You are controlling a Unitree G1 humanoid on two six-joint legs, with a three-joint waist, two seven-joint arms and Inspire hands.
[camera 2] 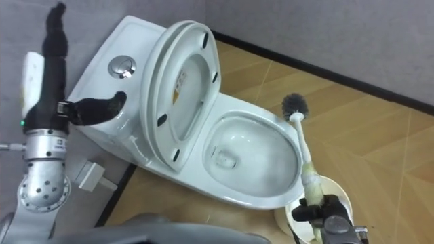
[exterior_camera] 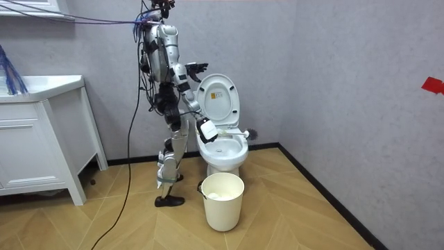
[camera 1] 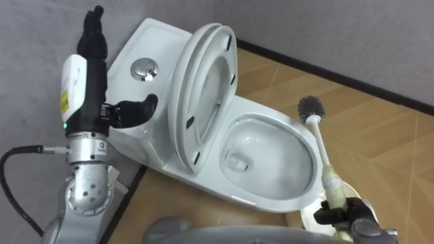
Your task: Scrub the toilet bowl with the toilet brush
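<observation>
The right hand point(camera 1: 347, 215), low off the front right edge of the toilet point(camera 1: 252, 200), is curled round the handle of the brush point(camera 1: 320, 146). Its bristles point up, outside the bowl's right rim. Swung in carelessly, the head could strike that rim or drip on the floor. The left hand point(camera 1: 84, 93) is raised flat, fingers straight, beside the tank's left edge.

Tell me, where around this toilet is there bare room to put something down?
The wooden floor between the toilet bowl and the dark skirting is bare. The cistern top around the flush button is free too, beside the open left hand. It is crowded at the bowl's front, where the right hand grips the toilet brush by the white bucket.
</observation>
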